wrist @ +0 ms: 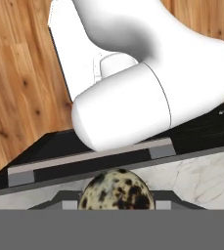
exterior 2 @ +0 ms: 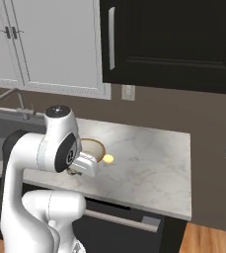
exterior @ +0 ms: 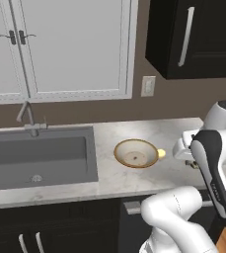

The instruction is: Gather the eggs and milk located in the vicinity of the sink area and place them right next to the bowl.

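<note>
A speckled egg [wrist: 116, 190] is clamped between the fingers of the end effector [wrist: 116, 206], carried above the tabletop [wrist: 201, 178] for placement beside the bowl [exterior: 135, 152].

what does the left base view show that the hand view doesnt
Left base view: the sink with its faucet, the bowl on the counter, and a small yellowish egg at the bowl's rim. Hand view: a speckled egg close between the gripper fingertips, with wooden floor below. Both share the marble counter.
</note>
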Controlling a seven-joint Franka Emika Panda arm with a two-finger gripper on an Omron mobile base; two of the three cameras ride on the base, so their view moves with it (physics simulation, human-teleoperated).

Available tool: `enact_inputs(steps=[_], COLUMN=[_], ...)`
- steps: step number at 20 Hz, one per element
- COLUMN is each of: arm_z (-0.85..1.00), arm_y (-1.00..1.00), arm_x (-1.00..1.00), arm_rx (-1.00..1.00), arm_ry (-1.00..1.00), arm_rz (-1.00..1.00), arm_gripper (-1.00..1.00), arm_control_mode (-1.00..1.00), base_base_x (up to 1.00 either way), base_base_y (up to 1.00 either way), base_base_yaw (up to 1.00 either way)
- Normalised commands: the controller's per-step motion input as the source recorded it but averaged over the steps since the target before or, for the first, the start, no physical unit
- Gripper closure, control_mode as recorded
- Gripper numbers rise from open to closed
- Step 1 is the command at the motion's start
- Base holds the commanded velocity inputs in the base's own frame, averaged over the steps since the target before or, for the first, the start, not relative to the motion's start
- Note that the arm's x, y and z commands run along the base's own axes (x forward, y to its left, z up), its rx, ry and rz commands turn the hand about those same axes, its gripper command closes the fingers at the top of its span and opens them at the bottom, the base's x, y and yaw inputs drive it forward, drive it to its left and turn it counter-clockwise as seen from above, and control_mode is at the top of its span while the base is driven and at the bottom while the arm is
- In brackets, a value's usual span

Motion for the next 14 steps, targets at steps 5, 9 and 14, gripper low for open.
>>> enact_inputs(steps=[5, 9, 14], arm_z=[0.00, 0.00, 0.00], arm_y=[0.00, 0.00, 0.00], arm_x=[0.00, 0.00, 0.00], arm_rx=[0.00, 0.00, 0.00], arm_ry=[0.00, 0.00, 0.00], arm_rz=[0.00, 0.00, 0.00], arm_gripper=[1.00, 1.00, 1.00], arm_control_mode=[1.00, 1.00, 1.00], base_base_x=[0.31, 0.33, 0.34], base_base_y=[0.00, -0.03, -0.07], base_base_yaw=[0.00, 0.02, 0.05])
